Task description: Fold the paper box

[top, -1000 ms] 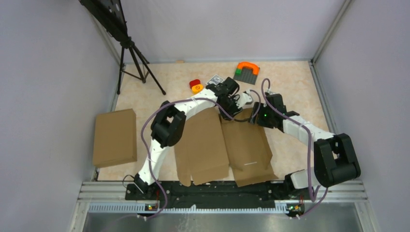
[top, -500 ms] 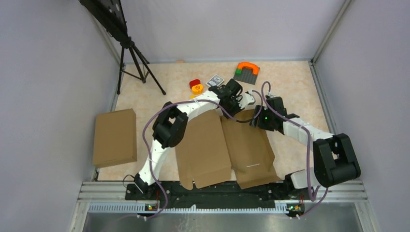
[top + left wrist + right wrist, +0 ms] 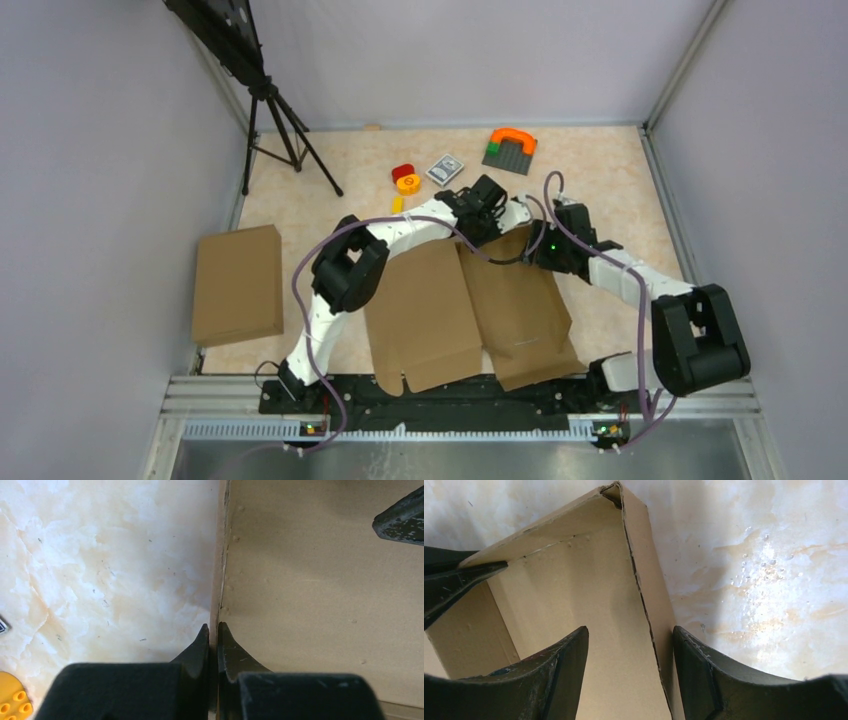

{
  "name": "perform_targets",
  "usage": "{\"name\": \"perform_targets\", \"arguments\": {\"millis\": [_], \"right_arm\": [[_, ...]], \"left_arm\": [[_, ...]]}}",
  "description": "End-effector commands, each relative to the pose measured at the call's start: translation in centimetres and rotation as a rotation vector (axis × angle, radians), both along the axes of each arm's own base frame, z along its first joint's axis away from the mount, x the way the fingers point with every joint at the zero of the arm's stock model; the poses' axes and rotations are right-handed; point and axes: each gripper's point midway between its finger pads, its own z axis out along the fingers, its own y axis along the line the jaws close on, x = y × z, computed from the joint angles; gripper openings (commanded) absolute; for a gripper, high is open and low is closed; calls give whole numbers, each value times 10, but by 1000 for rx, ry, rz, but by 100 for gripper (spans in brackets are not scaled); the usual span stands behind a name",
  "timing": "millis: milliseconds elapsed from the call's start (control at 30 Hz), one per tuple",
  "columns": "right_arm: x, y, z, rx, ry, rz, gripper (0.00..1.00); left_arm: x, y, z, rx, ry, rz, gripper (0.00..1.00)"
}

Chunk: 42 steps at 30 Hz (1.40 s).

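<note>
One paper box (image 3: pixel 430 310): left tool (image 3: pixel 214 630) pinches its wall, right tool (image 3: pixel 630 630) straddles it.

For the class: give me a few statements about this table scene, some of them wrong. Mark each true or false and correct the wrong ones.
1. The left pincer is shut on an edge of the paper box. True.
2. The right pincer is shut with nothing in it. False: it stands open astride the paper box's edge.
3. A second box lies left of the arms. True.
4. The tripod stands in the far right corner. False: it stands in the far left corner.
</note>
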Motion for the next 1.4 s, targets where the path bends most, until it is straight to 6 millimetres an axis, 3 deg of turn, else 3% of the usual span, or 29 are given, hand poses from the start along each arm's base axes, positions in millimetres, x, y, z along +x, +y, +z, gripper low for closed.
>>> {"name": "perform_targets", "arguments": {"millis": [0, 200, 367, 467, 533, 633, 900, 1100, 1267, 1367], "right_arm": [[-7, -3, 9, 18, -23, -3, 61], [-6, -10, 28, 46, -119, -37, 62], [-9, -9, 11, 22, -28, -19, 62], [-13, -7, 1, 26, 6, -9, 58], [-15, -5, -4, 32, 24, 0, 49], [-16, -3, -6, 38, 28, 5, 46], [-15, -2, -4, 44, 25, 14, 44], [-13, -2, -3, 43, 22, 15, 44], [-12, 0, -4, 48, 24, 20, 44], [-11, 1, -4, 51, 25, 24, 43]], "left_arm": [[-5, 7, -26, 93, -39, 62, 0], [8, 24, -19, 138, -98, 181, 0], [14, 30, -4, 124, -102, 204, 0], [12, 30, -7, 133, -87, 195, 16], [10, 24, -7, 109, -67, 187, 27], [7, 11, -3, 57, -34, 181, 35], [15, -11, 3, -27, -29, 180, 36], [6, -30, 15, -114, 8, 115, 39], [7, -35, 9, -129, 18, 114, 34], [9, -37, 5, -132, 17, 123, 22]]}}
